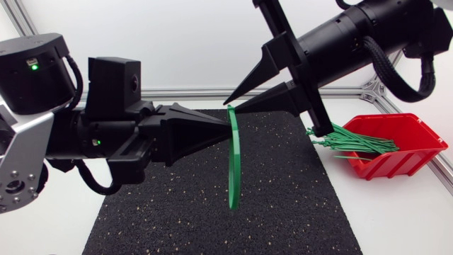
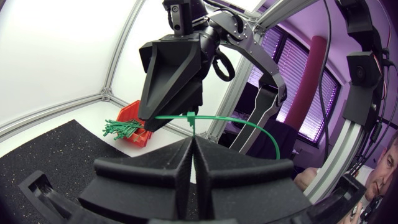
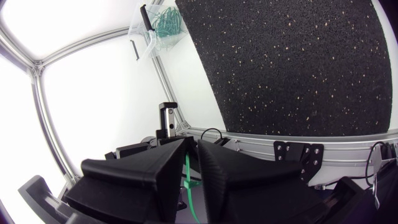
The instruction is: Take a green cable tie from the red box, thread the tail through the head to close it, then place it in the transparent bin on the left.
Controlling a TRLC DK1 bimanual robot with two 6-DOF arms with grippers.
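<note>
Already the tie [image 1: 233, 163] is out of the box [image 1: 407, 159]; left hand [image 1: 225, 126] and right hand [image 1: 232, 107] both pinch it, threading seemingly unfinished, bin [image 3: 146, 43] to come.

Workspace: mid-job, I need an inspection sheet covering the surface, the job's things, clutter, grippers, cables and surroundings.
Surface: black speckled mat on a white table.
Job's things: one green cable tie held up over the mat, bowed, lower end hanging free. The red box is at the right with spare ties sticking out. The transparent bin already holds green ties.
Clutter: nothing seen.
Grippers: left gripper shut on the tie near its top; right gripper shut on its top end.
Cables: black sleeved cable along the right arm and a black loop under the left arm, both clear of the tie.
Surroundings: aluminium frame rail along the far edge.
</note>
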